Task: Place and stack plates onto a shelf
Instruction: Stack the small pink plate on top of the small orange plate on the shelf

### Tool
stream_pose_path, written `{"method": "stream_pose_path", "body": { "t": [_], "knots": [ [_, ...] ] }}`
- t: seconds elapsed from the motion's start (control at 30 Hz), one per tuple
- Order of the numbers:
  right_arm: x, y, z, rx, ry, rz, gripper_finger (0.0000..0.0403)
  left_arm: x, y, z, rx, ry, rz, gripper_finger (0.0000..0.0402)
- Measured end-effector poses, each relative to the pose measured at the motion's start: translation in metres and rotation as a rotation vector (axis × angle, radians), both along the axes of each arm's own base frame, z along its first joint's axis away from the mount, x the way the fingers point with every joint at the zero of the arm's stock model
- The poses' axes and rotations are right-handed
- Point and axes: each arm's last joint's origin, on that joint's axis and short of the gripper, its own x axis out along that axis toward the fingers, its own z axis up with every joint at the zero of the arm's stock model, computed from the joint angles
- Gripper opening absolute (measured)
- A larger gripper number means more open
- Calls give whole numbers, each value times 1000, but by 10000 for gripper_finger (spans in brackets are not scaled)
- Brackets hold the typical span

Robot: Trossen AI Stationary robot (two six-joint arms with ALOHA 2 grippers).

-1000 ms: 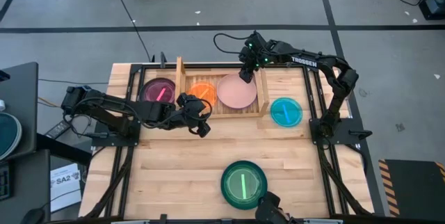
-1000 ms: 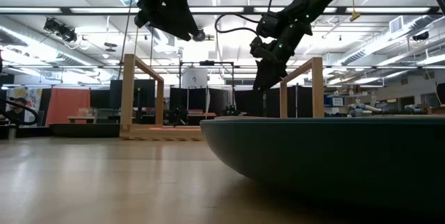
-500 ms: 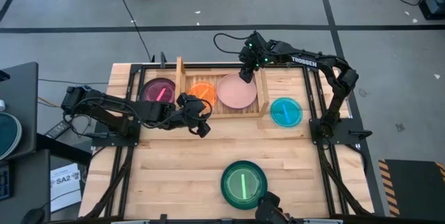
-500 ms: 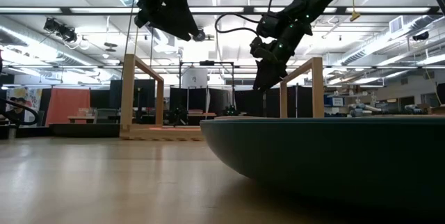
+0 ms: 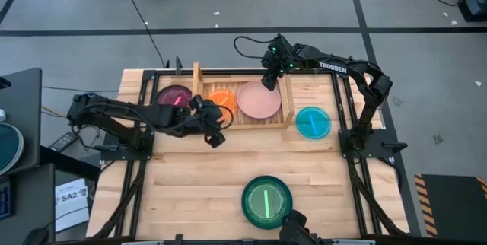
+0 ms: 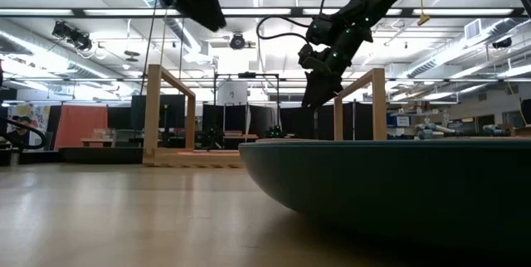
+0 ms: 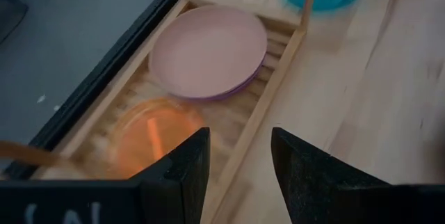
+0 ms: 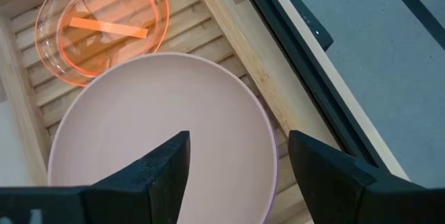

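The pale slatted shelf (image 5: 288,100) stands at the table's far side. On it lie the small orange plate (image 5: 221,99) and, to its right, the pink plate (image 5: 259,100) stacked on a purple one whose rim (image 7: 245,87) peeks out. The maroon plate (image 5: 173,98) lies on the table left of the shelf, the cyan plate (image 5: 312,122) right of it, and the dark green plate (image 5: 266,201) by the near edge. My right gripper (image 5: 270,79) hangs open over the pink plate's far rim (image 8: 229,60), clear of it. My left gripper (image 5: 213,123) is open, raised above the table just near of the shelf's orange plate.
Black frame rails run along the table's left, right and far edges (image 5: 228,70). The shelf's two upright boards (image 6: 170,118) (image 6: 377,105) stand above its slats. Bare wood lies between the shelf and the green plate, which fills the low view's foreground (image 6: 382,184).
My left gripper has risen and drawn a little toward the table's left, still open. The plates and the shelf have stayed put.
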Motion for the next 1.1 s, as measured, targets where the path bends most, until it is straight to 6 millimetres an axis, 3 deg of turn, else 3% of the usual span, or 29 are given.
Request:
{"method": "stream_pose_path", "body": {
  "t": [0.2, 0.5, 0.67, 0.8, 1.1],
  "knots": [
    [0, 0, 0, 9, -6, -15, 248, -15, 18, 33, 3, 135, 44, 160],
    [0, 0, 1, 11, -6, -17, 248, -46, 67, 63, -13, 357, 160, 160],
    [-1, 3, 4, 9, -11, -13, 248, -61, 103, 59, -119, 471, 154, 160],
    [-4, 12, 22, -20, -48, 2, 248, -76, 137, 51, -191, 520, 177, 160],
    [-6, 55, 62, -71, -124, 98, 248, -123, 206, 18, -364, 495, 311, 160]
  ]
}}
